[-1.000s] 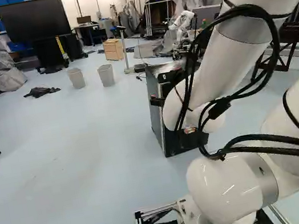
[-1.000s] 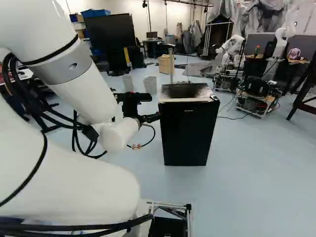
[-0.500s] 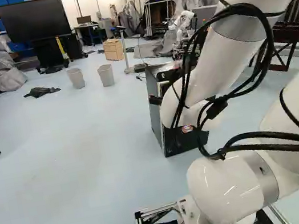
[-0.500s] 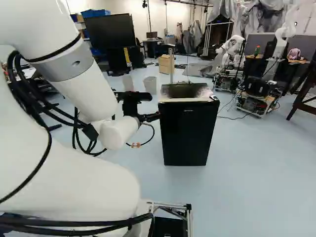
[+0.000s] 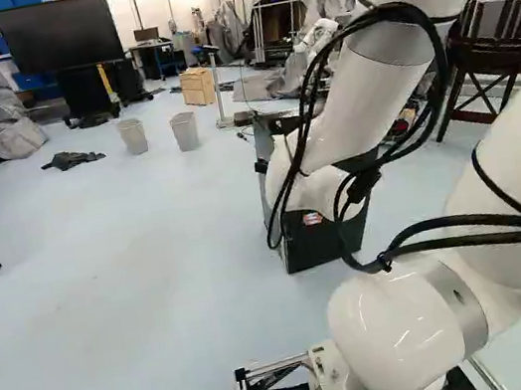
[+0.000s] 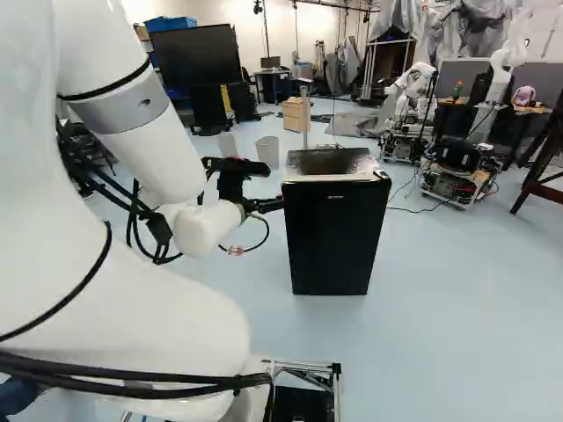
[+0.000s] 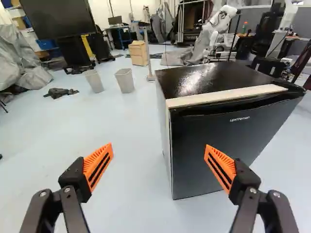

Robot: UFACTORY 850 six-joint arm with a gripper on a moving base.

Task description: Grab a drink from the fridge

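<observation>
We locate the fridge (image 6: 334, 237) ahead of the gripper (image 6: 274, 205), its door (image 7: 214, 150) closed. We position the gripper near the fridge, to its left in the right base view, jaws spread wide. We note two bins (image 7: 125, 80) beyond the fridge.

Squat black box-shaped fridge (image 7: 218, 141): one. Tapered pale grey plastic bins (image 7: 125, 81): two. Wide flat black screen (image 5: 59, 36): one. Boxy pale wooden cabinet (image 5: 197, 87): one. White and jointed, amid far clutter: another robot (image 6: 415, 80), apparently two in all.
</observation>
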